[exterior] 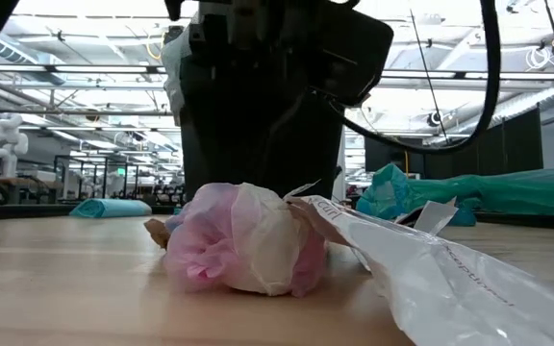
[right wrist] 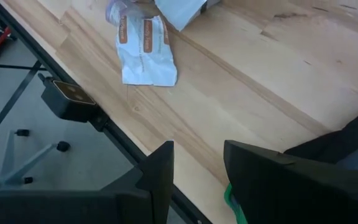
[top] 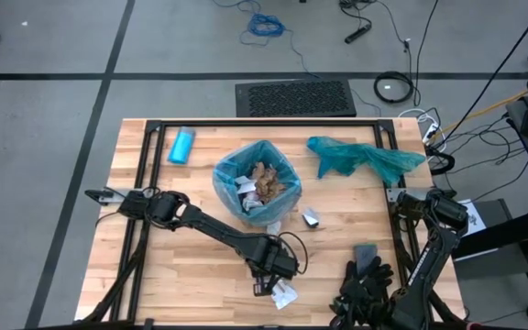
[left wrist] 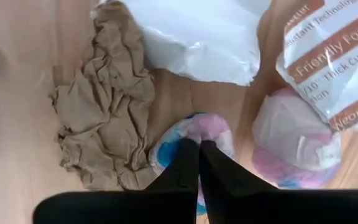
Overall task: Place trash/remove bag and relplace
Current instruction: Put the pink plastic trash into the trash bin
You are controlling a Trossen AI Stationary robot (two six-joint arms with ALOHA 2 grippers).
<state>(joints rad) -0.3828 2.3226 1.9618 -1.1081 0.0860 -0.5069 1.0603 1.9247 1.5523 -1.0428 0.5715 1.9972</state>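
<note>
Your left gripper [left wrist: 197, 146] closed empty above a pink-blue wad [left wrist: 194, 134] at the tabletop's [top: 154, 275] near edge | brown paper [left wrist: 107, 99] beside it | right gripper [right wrist: 197, 162] apart, idle | trash [top: 262, 181] in blue bag [top: 232, 170] mid-table

Bright, even overhead light filled the scene; ceiling strip lights [exterior: 85, 43] glared white in the low view; the near white printed plastic wrapper [exterior: 450, 279] blurred; shadows stayed soft on the pale wooden table [top: 154, 275].
</note>
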